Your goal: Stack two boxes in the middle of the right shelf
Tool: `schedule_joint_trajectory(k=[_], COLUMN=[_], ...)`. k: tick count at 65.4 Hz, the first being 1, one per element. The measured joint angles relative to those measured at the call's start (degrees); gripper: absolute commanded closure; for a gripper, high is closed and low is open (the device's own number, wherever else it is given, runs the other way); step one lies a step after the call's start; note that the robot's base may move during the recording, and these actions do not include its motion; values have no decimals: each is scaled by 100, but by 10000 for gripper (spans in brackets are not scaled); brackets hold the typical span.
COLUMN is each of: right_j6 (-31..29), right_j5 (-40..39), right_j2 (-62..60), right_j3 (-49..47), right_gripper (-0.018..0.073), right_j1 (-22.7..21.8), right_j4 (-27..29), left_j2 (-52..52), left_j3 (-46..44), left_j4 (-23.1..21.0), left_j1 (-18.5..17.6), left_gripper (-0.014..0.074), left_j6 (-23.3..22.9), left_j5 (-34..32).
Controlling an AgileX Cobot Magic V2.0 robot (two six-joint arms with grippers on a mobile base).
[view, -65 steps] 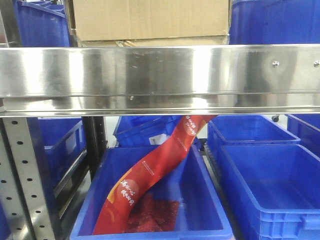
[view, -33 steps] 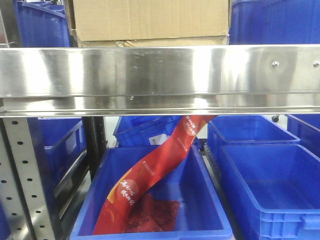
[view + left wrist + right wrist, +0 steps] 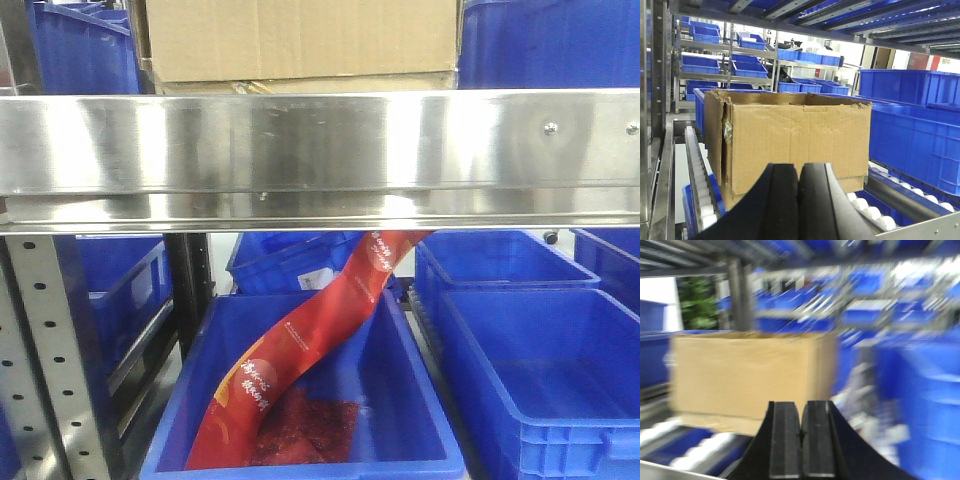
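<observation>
Matt creased cardboard boxes (image 3: 790, 140), glossy steel shelf (image 3: 320, 150), smooth plastic bins (image 3: 540, 360).

Warehouse or stockroom. Steel racks (image 3: 725, 75) in rows, loaded with blue plastic bins (image 3: 700, 64). Shiny steel shelf (image 3: 320, 150) on perforated upright (image 3: 50, 350). Roller tracks (image 3: 697, 175) under cardboard box (image 3: 795, 140). More bins (image 3: 540, 370) on level below.

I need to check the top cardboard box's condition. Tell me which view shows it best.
The left wrist view: the top box shows sharply, two faces, torn rim and creases. The right wrist view shows it blurred. The front view shows only a strip above the shelf lip.
</observation>
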Motion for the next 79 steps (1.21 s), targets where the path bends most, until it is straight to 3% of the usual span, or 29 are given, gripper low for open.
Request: schedule_joint_trajectory(k=[9, 18, 31, 79], right_j6=[-301, -341, -354, -364], right_j5=[0, 36, 90, 186], right_j2=[-828, -1581, -2257, -2288], right_j3=[972, 1831, 2628, 2661], right_gripper=[722, 722, 722, 722], right_j1=[-739, -1099, -1134, -1122], right_j4=[294, 330, 330, 15], left_j2=[0, 0, 0, 0], left_j3=[0, 0, 0, 0], left_j4=[0, 0, 0, 0], left_j1=[0, 0, 0, 0], left_gripper=[707, 707, 707, 707], left_j6=[0, 0, 0, 0], left_j5=[0, 0, 0, 0])
